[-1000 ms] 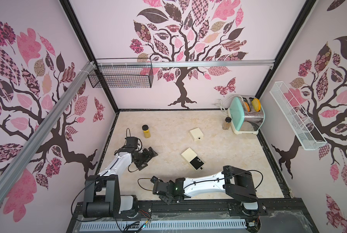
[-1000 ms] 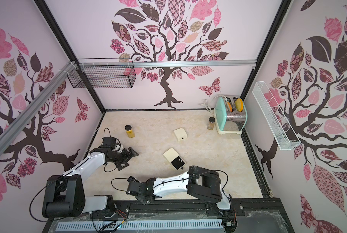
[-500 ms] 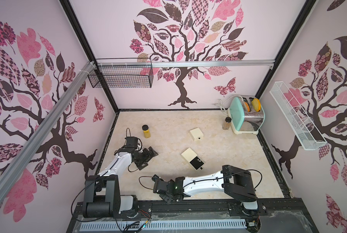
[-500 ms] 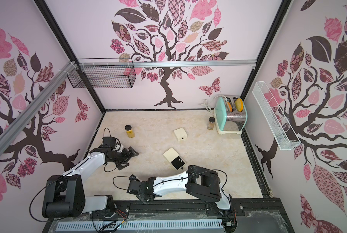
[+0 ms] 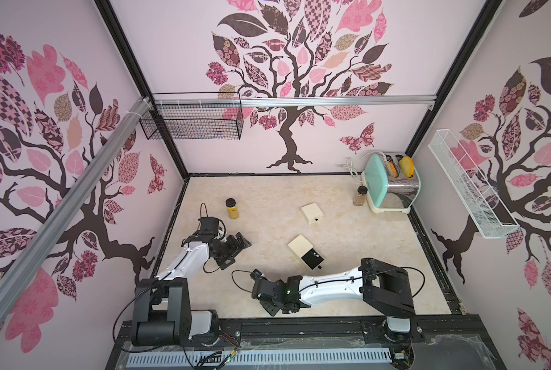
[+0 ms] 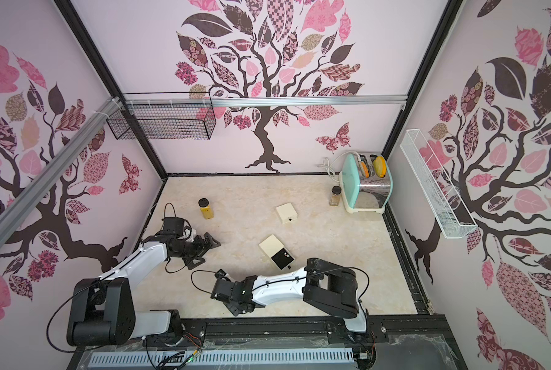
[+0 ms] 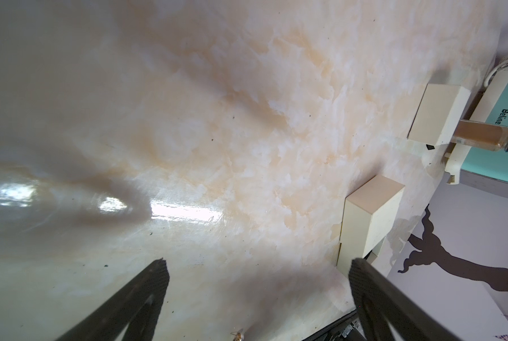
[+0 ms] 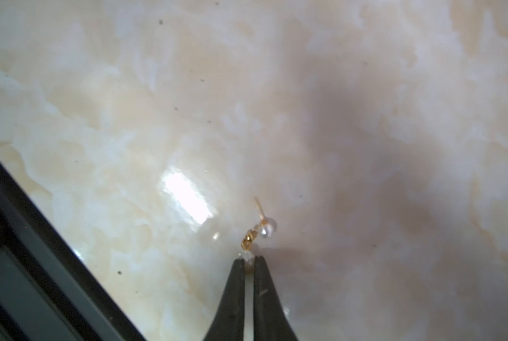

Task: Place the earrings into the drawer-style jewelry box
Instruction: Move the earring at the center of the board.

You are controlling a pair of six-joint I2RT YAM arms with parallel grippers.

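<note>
In the right wrist view my right gripper (image 8: 249, 259) is shut on the lower end of a tiny gold earring (image 8: 258, 233) with a pale bead, low over the marble table. Both top views show that gripper (image 5: 272, 307) near the table's front edge. The cream drawer-style jewelry box (image 5: 299, 245) lies mid-table with its black drawer (image 5: 313, 260) pulled out, to the right of and behind my right gripper. My left gripper (image 7: 258, 265) is open and holds nothing, at the left of the table (image 5: 239, 245).
A second, closed cream box (image 5: 311, 213) sits behind the open one. A yellow spice jar (image 5: 232, 208) stands behind my left arm. A brown jar (image 5: 360, 195) and a mint toaster (image 5: 392, 182) occupy the back right corner. A black rail (image 8: 40, 265) borders the table's front.
My right gripper's fingers have closed onto the earring, and the right arm has shifted slightly along the front edge. The left arm has not moved.
</note>
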